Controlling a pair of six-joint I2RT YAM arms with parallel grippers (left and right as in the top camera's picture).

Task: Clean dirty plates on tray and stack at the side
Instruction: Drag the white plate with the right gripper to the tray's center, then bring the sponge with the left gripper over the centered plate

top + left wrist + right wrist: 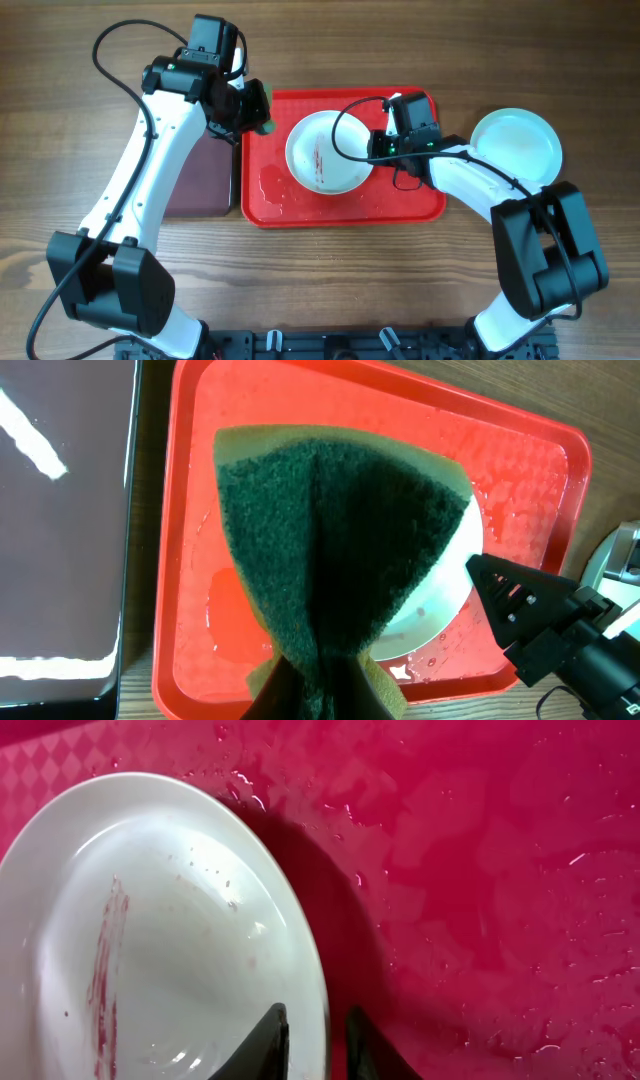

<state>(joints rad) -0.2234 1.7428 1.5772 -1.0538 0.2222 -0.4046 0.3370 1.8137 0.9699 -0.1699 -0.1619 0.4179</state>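
Cleaning at the red tray (272, 208): my left tool (320, 695) is clamped on a green-faced sponge (330, 540) with a yellow backing, which hangs above the tray's left end, to the left of the white plate (338, 172). That plate lies in the middle of the tray and carries a reddish-brown smear (105, 970) down its centre. My right tool (315, 1020) sits low at the plate's right rim, narrowly parted and astride it. One finger is over the plate's inner slope and the other is outside, where a strip of wet red tray shows between it and the rim. Drops and puddles of water glisten on the tray floor around the plate. A pale blue plate (515, 145) rests on the wooden table (350, 290) just off the tray's right end, partly under my right arm. A dark maroon tray (205, 185) lies against the red one's left side.
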